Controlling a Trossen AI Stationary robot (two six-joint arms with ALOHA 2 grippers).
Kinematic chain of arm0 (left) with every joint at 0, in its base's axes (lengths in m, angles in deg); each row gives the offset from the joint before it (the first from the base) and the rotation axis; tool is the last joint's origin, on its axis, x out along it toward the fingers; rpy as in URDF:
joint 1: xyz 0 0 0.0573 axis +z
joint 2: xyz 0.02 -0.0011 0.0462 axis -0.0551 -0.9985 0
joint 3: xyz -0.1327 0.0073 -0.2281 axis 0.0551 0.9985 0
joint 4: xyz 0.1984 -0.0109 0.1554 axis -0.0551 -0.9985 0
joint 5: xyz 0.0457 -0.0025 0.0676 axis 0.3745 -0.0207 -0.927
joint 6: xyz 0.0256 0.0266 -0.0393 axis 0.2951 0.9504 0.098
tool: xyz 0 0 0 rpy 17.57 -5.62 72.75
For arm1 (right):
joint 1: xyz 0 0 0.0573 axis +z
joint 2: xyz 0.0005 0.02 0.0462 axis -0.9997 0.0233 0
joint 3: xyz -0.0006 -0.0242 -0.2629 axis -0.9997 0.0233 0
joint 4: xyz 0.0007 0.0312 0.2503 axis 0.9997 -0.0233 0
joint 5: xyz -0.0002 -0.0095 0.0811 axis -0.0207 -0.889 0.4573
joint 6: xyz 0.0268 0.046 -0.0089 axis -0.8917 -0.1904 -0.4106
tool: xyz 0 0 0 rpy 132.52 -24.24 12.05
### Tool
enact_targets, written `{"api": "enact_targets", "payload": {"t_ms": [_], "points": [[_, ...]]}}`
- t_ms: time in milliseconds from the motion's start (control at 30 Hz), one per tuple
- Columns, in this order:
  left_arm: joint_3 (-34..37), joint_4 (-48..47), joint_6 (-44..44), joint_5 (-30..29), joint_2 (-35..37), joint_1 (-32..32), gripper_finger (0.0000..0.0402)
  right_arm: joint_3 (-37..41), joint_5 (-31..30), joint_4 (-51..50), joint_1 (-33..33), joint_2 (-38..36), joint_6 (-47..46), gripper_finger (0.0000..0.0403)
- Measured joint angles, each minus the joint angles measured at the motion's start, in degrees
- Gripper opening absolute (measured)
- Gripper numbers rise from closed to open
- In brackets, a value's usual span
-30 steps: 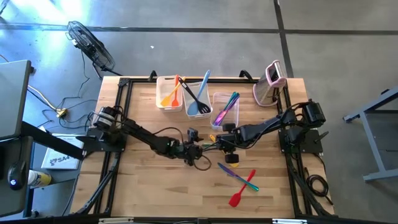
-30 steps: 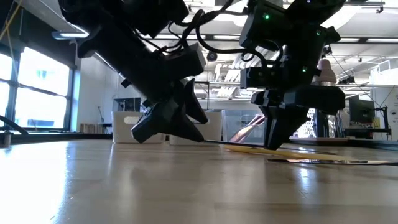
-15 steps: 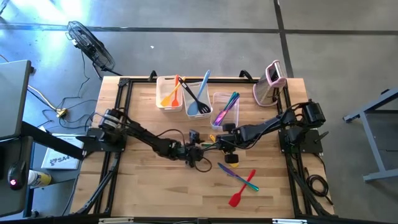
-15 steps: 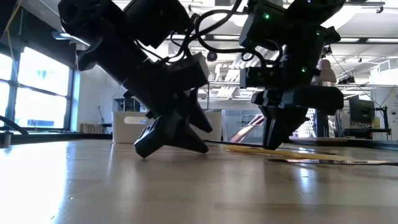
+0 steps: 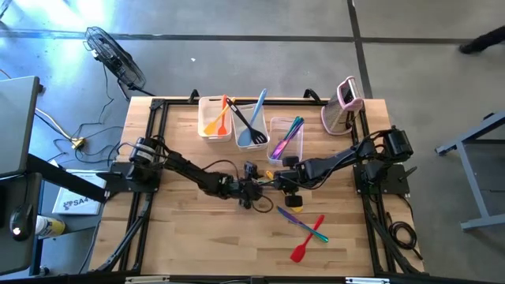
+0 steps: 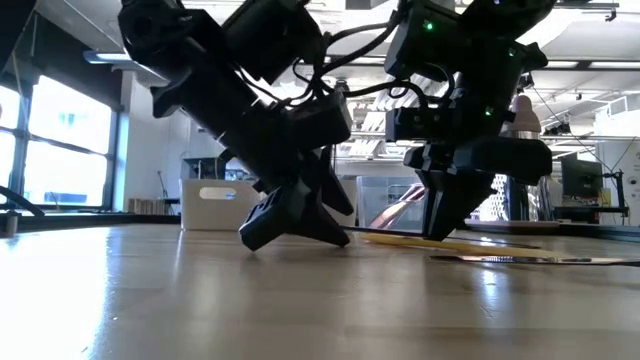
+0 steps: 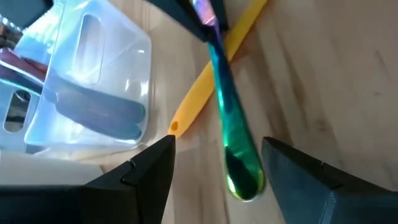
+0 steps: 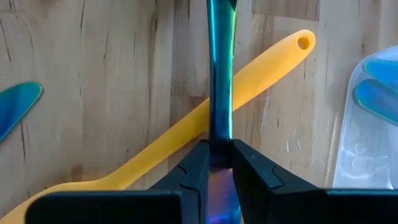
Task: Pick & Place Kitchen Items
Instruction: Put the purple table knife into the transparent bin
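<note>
An iridescent green-to-purple utensil [image 7: 231, 134] is held by my right gripper [image 8: 220, 152], which is shut on it near the table's middle [image 5: 284, 184]. It crosses over a yellow utensil [image 8: 205, 121] that lies flat on the table. My left gripper [image 7: 217, 158] is open in the high view [image 5: 256, 192]. Its two fingers stand on either side of the iridescent utensil's rounded free end [image 7: 241, 174], apart from it. Other utensils stand in three clear tubs [image 5: 251, 130]. My right gripper pinches the iridescent utensil's slim shaft [image 8: 220, 132] between its two fingers, coming steeply from above. The shaft runs out ahead of the fingers toward my left gripper and passes over the yellow utensil. The part behind the fingers is hidden by the gripper itself.
The nearest clear tub [image 7: 93, 93] stands just beyond the yellow handle's holed end [image 7: 175, 127]. Red, teal and purple utensils [image 5: 306, 229] lie toward the near right. A pink-and-white object [image 5: 344, 104] stands at the far right.
My left gripper has moved toward the table's right, closer to my right gripper, and sunk a little, staying open. My right gripper and the iridescent utensil have kept still.
</note>
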Motion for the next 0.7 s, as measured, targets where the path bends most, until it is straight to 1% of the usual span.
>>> {"api": "enact_targets", "payload": {"t_ms": [100,200,400,600,633,700], "points": [[0.0,-0.2,-1.2,0.3,0.0,0.8,0.0224,0.0,0.0,0.0,0.0,0.0,0.0,0.0051],[0.0,-0.4,-1.2,1.8,0.0,1.2,0.02,0.0,-0.2,0.1,0.0,0.0,0.0,0.0051],[0.0,-0.5,-1.4,5.9,0.0,1.8,0.0119,0.0,-0.2,0.1,0.0,0.0,0.0,0.0051],[0.0,-0.5,-1.8,6.4,0.0,1.9,0.0021,0.0,-0.1,0.5,0.0,0.0,0.4,0.0049],[0.0,-0.6,-1.8,6.0,0.0,1.9,0.0014,0.0,0.1,0.7,0.0,0.0,0.5,0.0049],[0.0,-0.5,-2.6,6.1,0.0,1.9,0.0012,0.0,0.1,0.7,0.0,0.0,0.5,0.0047]]}}
